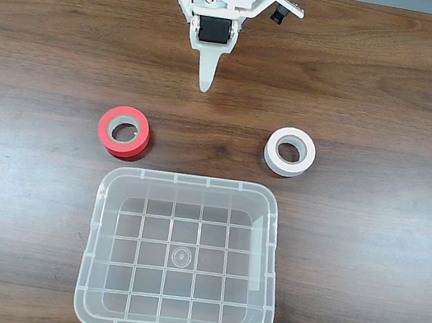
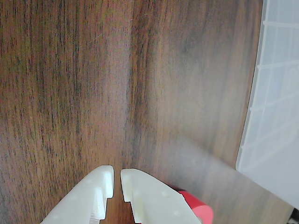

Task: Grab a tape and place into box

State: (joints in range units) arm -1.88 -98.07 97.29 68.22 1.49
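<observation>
in the fixed view the white arm sits at the far edge of the scene, near the middle, folded back on itself. a black motor shows at its wrist, and the gripper (image 1: 205,84) points toward the near side, tapering to one narrow white tip. in the wrist view the gripper (image 2: 117,179) enters from the bottom edge, its two white fingers (image 2: 149,198) side by side, tips nearly touching with only a thin gap between them, nothing held there.

light: bright, even | shadows: faint | glare: soft on table (image 1: 395,93) | wrist view: slightly blurred
</observation>
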